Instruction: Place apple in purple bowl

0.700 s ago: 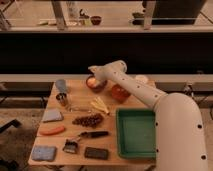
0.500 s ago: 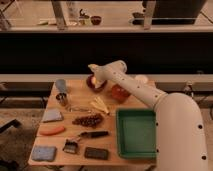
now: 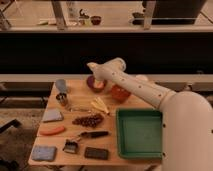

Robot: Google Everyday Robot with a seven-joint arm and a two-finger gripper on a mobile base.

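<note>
Largely masked by arm (image 3: 137, 89), gripper (image 3: 92, 66) is shown, state can't be told; apple (image 3: 99, 85) is seen just below it, w/in purple bowl (image 3: 89, 80).

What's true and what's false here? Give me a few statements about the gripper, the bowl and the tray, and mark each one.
1. The gripper hangs over the green tray. False: it is at the back of the table, just above the purple bowl.
2. The purple bowl stands next to the orange-red dish. True.
3. The long orange carrot-like piece lies in the green tray. False: it lies on the table, near its left edge in the view.
4. The green tray sits at the table's front right in the view. True.
</note>
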